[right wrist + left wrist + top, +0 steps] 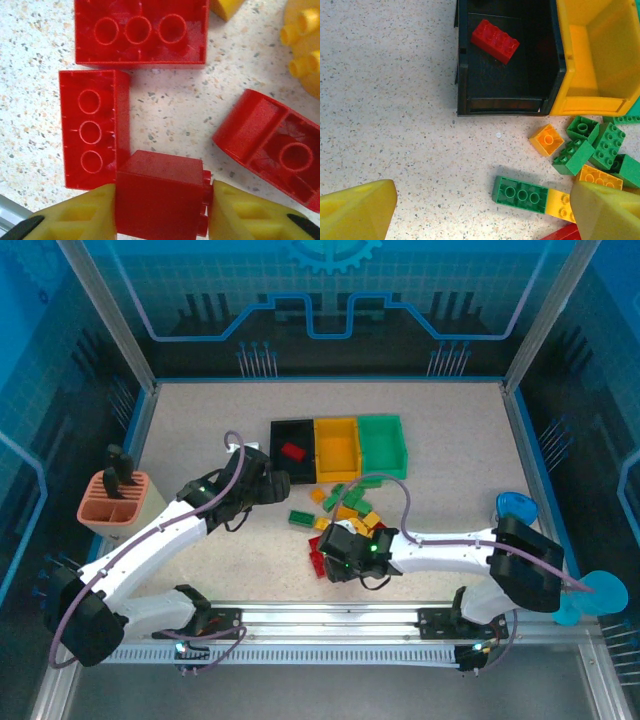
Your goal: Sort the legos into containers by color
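Right fingers (75, 217) clamp a red brick (160, 195) low over the counter (175, 107); left fingers (355, 210) stand apart, arm stretched toward the black bin (500, 106)

Light: bright, even, from overhead; blue cast on the enclosure walls (60, 360).
Shadows: soft and short on the table (200, 430); black bin (500, 80) dark inside.
Glare: faint sheen on the clamped red brick (160, 195).
Focus: near yellow fingers (357, 212) blurred at the frame's bottom; speckled tabletop grain sharp.
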Controlling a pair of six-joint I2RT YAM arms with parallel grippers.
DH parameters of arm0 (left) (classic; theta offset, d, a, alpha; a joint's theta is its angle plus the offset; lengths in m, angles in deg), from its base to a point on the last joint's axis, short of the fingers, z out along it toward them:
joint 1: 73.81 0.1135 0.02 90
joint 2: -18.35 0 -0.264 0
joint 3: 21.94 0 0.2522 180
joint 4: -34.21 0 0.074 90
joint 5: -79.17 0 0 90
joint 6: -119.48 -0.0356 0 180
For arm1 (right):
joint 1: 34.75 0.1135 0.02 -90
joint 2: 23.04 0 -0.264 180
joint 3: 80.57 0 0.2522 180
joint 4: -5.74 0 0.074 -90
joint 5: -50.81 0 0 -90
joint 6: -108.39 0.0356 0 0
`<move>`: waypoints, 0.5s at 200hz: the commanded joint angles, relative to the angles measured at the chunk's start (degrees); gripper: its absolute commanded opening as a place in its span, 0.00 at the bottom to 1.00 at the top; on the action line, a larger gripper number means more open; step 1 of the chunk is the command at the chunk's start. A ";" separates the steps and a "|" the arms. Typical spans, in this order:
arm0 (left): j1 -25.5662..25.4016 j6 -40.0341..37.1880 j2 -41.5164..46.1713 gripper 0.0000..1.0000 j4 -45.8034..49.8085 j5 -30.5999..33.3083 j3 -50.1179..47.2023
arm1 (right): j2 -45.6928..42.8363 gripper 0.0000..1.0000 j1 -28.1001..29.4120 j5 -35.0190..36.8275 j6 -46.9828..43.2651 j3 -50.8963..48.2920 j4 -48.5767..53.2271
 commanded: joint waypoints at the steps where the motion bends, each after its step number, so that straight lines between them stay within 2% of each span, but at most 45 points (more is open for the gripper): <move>1: -0.14 0.20 1.27 0.90 -0.26 1.39 -1.11 | -1.84 0.41 0.70 1.39 1.15 -0.52 1.05; 54: -0.12 0.22 2.84 0.90 0.53 2.18 -2.30 | -3.16 0.41 -0.95 2.74 -2.36 2.75 2.92; 100: -0.17 1.20 5.90 0.91 0.78 1.73 -5.18 | -3.39 0.42 -6.34 2.99 -9.26 9.85 3.79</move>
